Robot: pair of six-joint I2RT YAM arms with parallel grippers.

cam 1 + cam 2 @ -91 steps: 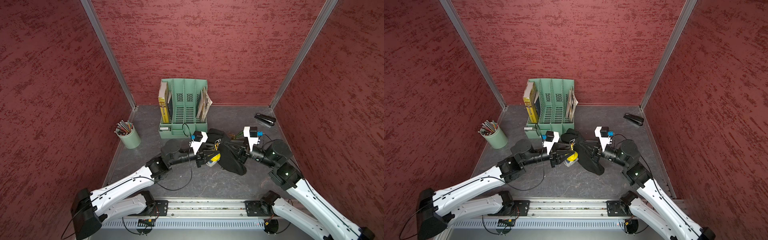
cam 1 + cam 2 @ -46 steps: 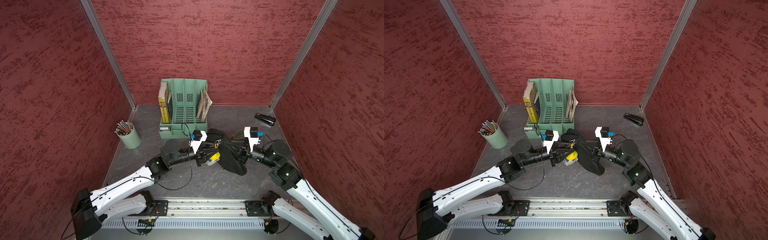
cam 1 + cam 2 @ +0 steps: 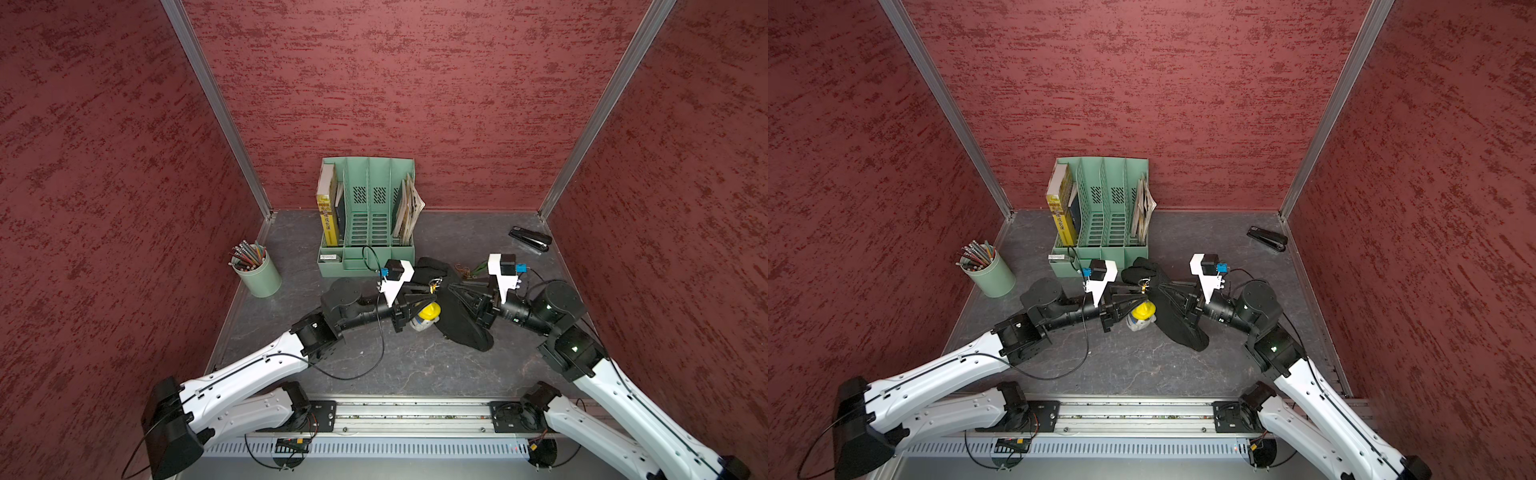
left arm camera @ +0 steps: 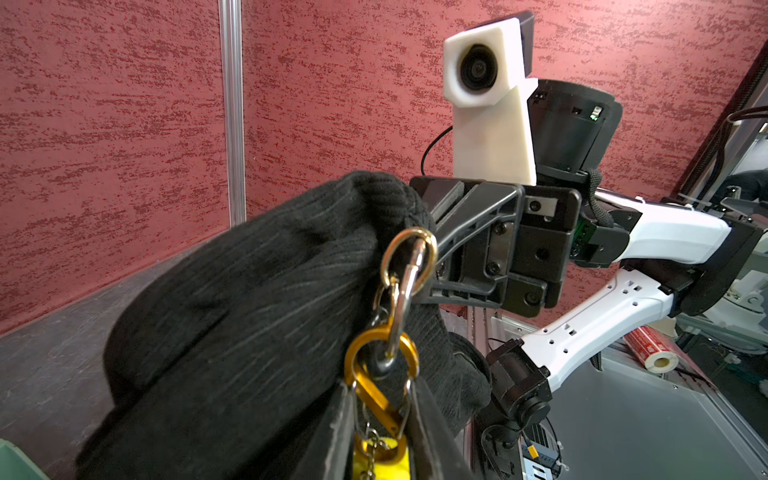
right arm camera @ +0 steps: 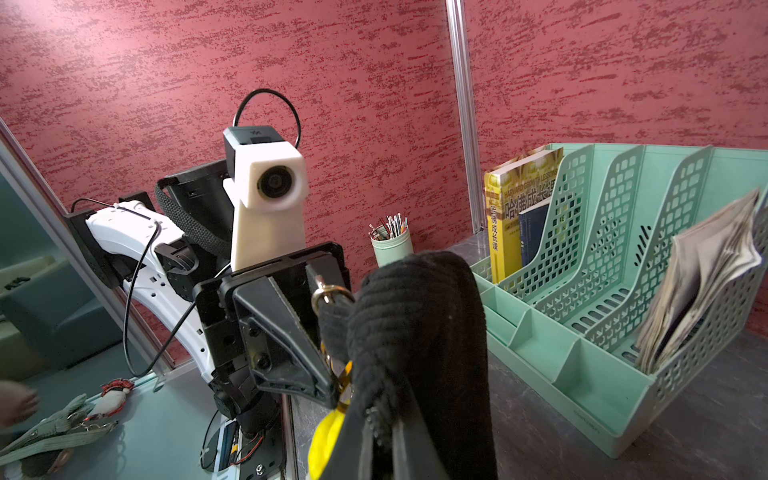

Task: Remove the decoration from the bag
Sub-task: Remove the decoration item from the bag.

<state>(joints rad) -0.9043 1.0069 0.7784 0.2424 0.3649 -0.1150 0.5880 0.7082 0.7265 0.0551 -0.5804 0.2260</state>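
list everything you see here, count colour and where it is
bag: 1, black, centre, held by right gripper
decoration: 1, yellow-helmeted figure on gold clip, hanging from bag
file organiser: 1, green, back centre
books: 2, yellow and dark blue, organiser's end slot
papers: 1 bundle, pale, opposite end slot
pencil cup: 1, green, full, by left wall
stapler: 1, black, far right corner
left gripper: 1, black, closing on decoration's clip
right gripper: 1, black, shut on bag
arms: 2, white and black, front
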